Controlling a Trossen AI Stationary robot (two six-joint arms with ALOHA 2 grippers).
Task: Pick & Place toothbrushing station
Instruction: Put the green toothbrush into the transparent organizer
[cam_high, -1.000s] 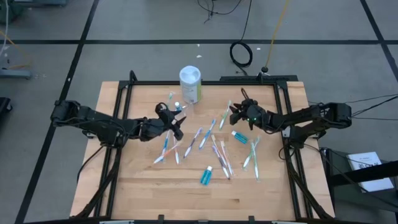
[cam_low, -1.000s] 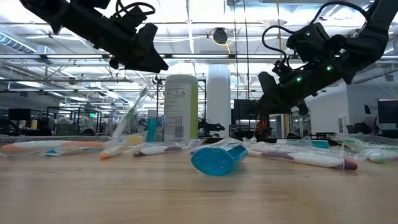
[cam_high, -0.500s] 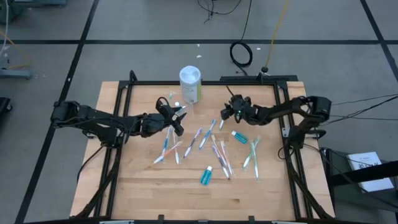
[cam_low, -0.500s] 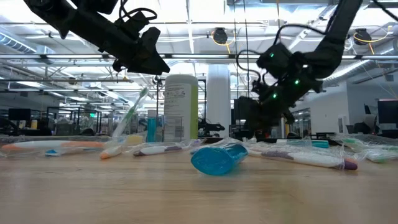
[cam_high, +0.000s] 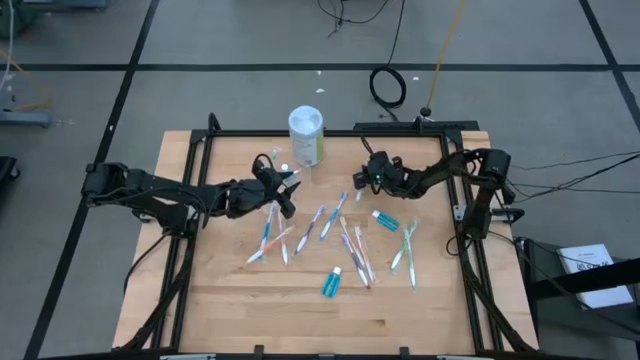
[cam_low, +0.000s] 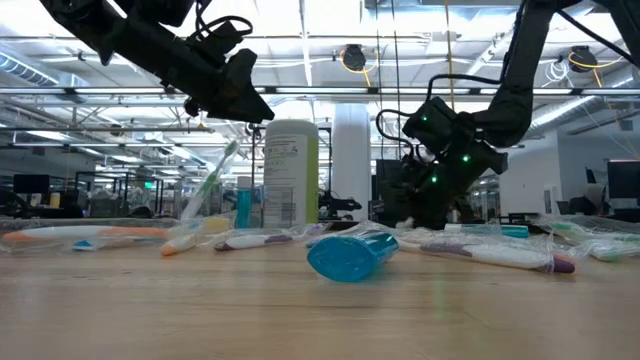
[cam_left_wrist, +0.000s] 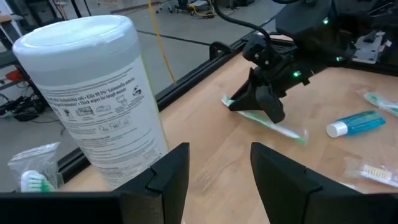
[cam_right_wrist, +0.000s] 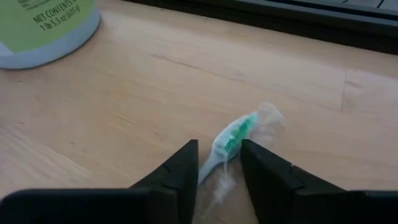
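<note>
Several slim pastel toothbrushes (cam_high: 330, 225) and teal toothpaste tubes (cam_high: 332, 283) lie scattered on the wooden table (cam_high: 230, 300). My right gripper (cam_high: 362, 178) is low over the table's far middle. It is open, and its fingers stand on either side of a wrapped green-and-white toothbrush (cam_right_wrist: 233, 138) that lies flat on the wood. My left gripper (cam_high: 287, 190) hangs open in the air next to the white-capped canister (cam_high: 306, 135), with nothing between its fingers (cam_left_wrist: 171, 171). My right gripper comes slanting down from the table's right. Its fingers (cam_right_wrist: 180, 168) straddle the toothbrush's handle just behind the green head (cam_right_wrist: 239, 127) and point along the brush. Whether they touch it I cannot tell. The toothbrush lies flat on the table.
The tall canister (cam_left_wrist: 93, 99) stands at the far middle, close to both grippers. A black frame rail (cam_high: 330, 132) runs along the table's far edge. One teal tube (cam_low: 350, 255) lies in the near middle, another (cam_high: 384, 218) to the right. Bare wood shows at the near left.
My right gripper has moved toward the table's left and far side, sunk toward the wood, tipped further downward, and come over the green toothbrush. The toothbrushes and tubes lie as before.
</note>
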